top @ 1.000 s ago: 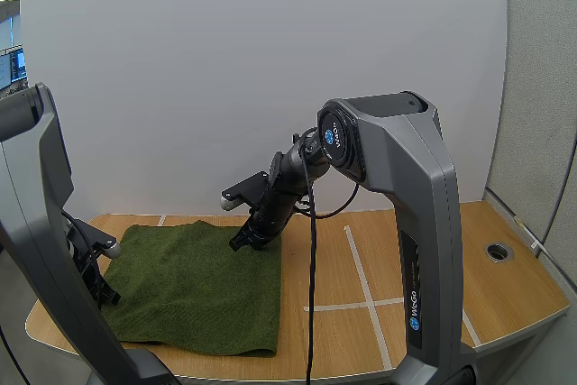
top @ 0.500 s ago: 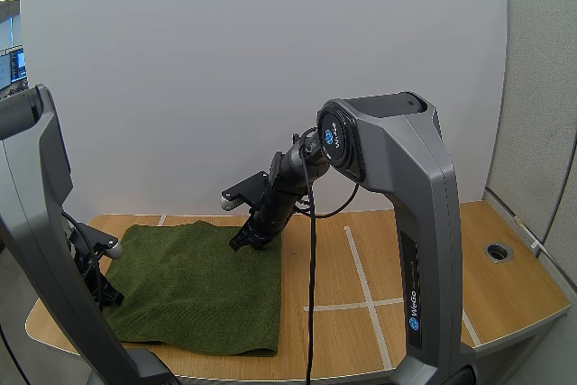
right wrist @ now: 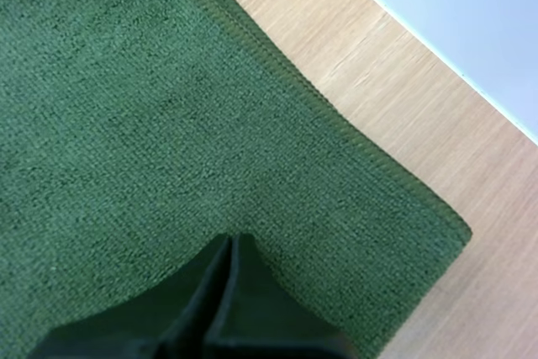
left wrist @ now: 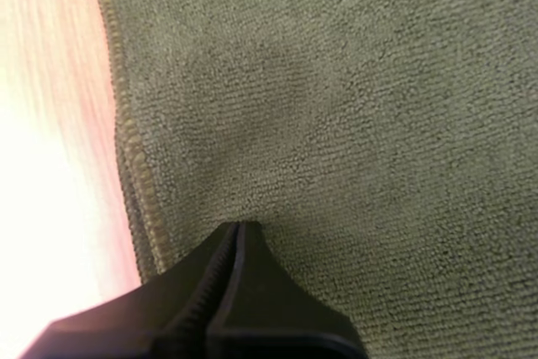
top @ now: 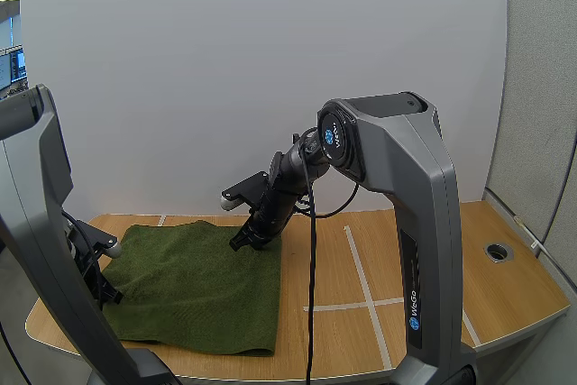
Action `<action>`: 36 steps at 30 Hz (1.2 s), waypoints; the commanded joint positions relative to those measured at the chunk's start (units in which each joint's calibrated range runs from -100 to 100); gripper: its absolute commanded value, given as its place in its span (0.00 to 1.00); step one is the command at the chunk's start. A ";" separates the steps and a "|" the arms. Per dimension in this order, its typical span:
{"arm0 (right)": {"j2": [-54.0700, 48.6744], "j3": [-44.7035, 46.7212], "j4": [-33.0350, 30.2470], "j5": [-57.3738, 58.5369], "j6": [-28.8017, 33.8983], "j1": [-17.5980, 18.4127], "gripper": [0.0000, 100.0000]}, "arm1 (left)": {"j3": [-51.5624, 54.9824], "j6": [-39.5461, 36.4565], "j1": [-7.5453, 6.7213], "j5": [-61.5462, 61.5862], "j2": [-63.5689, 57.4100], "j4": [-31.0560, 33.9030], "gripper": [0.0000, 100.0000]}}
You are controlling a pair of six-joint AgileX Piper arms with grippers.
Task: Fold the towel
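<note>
grasp step: left gripper [left wrist: 238,226] shut, resting on top of towel [top: 194,290] by its hem, right gripper [right wrist: 231,240] fingers together near far corner; next likely needs a lift-over.

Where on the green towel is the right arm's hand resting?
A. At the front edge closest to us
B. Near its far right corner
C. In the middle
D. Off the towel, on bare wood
B: the right hand has its tips down on the towel close to the far right corner, and the right wrist view shows the hemmed corner and bare table just beyond them.
</note>
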 commanded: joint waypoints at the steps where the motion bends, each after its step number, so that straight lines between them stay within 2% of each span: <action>1: 0.79 0.41 -2.02 2.61 0.01 -0.20 0.00 | 0.58 0.25 0.11 -7.95 1.60 2.19 0.00; 9: -0.06 0.41 -2.01 2.22 0.31 -0.20 0.00 | 0.46 0.25 0.87 0.41 1.16 1.82 0.00; 17: -9.56 0.41 -0.84 4.58 2.02 -0.44 0.00 | -2.21 1.55 1.06 14.86 -9.86 -5.08 0.00; 24: -14.20 0.41 0.03 11.11 6.43 -3.85 0.00 | -2.85 1.09 1.06 19.68 -17.52 -7.73 0.00; 28: -14.21 0.41 4.55 16.21 6.17 -6.71 0.00 | -2.85 0.04 1.06 22.44 -19.82 -9.59 0.00; 29: -13.96 0.41 5.60 16.74 5.92 -7.21 0.03 | -2.85 0.04 1.06 22.61 -20.37 -10.02 0.00; 31: -13.67 0.41 7.63 16.74 4.73 -7.85 0.25 | -2.85 -0.71 1.06 22.75 -20.48 -10.30 0.00; 33: -13.06 0.41 10.35 16.74 2.70 -8.36 0.66 | -2.85 -1.48 1.06 22.75 -20.48 -10.30 0.00; 35: -12.17 0.41 12.45 17.28 0.53 -8.33 0.99 | -2.85 -2.51 1.06 22.75 -20.48 -10.30 0.00; 36: -11.59 0.41 13.12 17.51 0.12 -8.33 1.00 | -2.85 -3.00 1.06 22.75 -20.48 -10.30 0.00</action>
